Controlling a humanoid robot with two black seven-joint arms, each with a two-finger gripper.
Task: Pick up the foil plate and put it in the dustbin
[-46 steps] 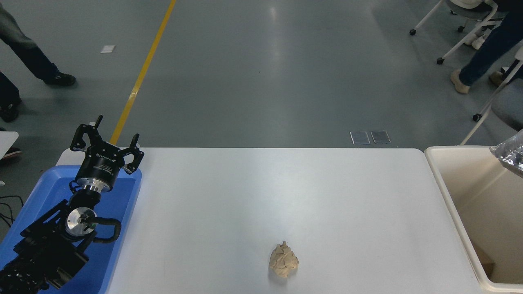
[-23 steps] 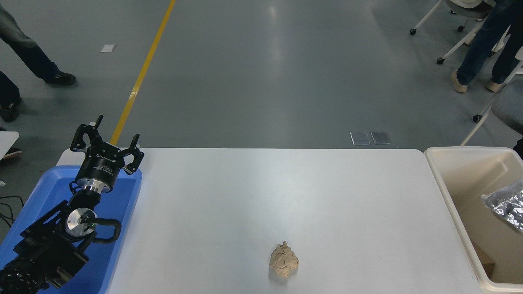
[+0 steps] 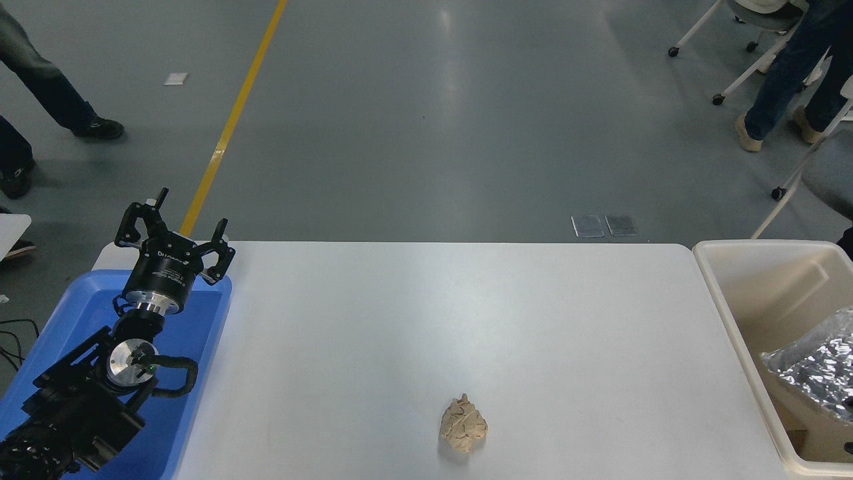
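Foil plate [image 3: 814,369] inside dustbin [image 3: 740,313], low against right side, partly cut by picture edge, tilted, crinkled face up. Dustbin at table's [image 3: 466,320] right end, rim just beside table edge. Right gripper mostly out of view; fingertips just show over bin. Tan paper ball [image 3: 462,432] on table, near front edge, well apart from bin. Left gripper [image 3: 174,235] parked at lower left above blue tray [image 3: 206,313], fingers spread wide, holding nothing. People's legs on floor at far corners.
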